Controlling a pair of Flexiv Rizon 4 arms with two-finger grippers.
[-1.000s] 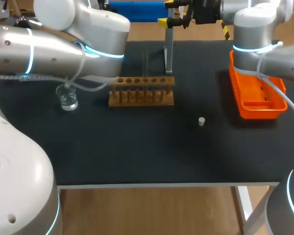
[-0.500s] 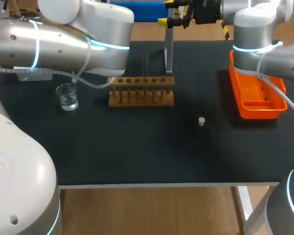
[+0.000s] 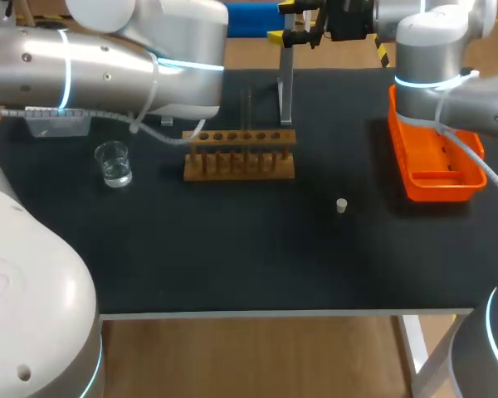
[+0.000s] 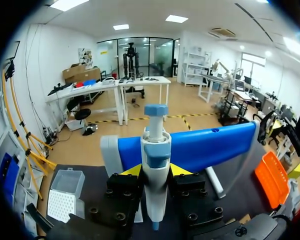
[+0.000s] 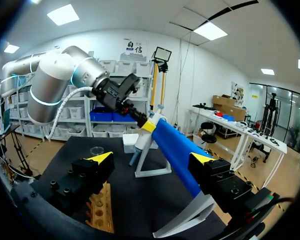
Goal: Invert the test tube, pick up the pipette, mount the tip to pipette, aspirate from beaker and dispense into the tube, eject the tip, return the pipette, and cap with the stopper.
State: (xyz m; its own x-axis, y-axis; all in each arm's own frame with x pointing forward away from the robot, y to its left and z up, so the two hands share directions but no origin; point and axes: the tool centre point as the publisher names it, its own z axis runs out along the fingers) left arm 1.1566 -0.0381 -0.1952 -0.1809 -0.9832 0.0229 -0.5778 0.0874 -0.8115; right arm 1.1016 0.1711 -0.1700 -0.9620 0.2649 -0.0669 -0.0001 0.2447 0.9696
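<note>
At stand (image 3: 286, 91), pipette (image 4: 156, 150) clamped mid-body in left hand (image 4: 156, 172). I judge it light, stiff, smooth plastic; grip there, avoid plunger (image 4: 155, 110). Right hand (image 5: 152, 159) wide, empty.

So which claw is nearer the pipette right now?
Left. The left claw is shut on the pipette, gripping its body from both sides. The right claw is open and not touching it. In the right wrist view, the pipette is out ahead of that claw.
</note>
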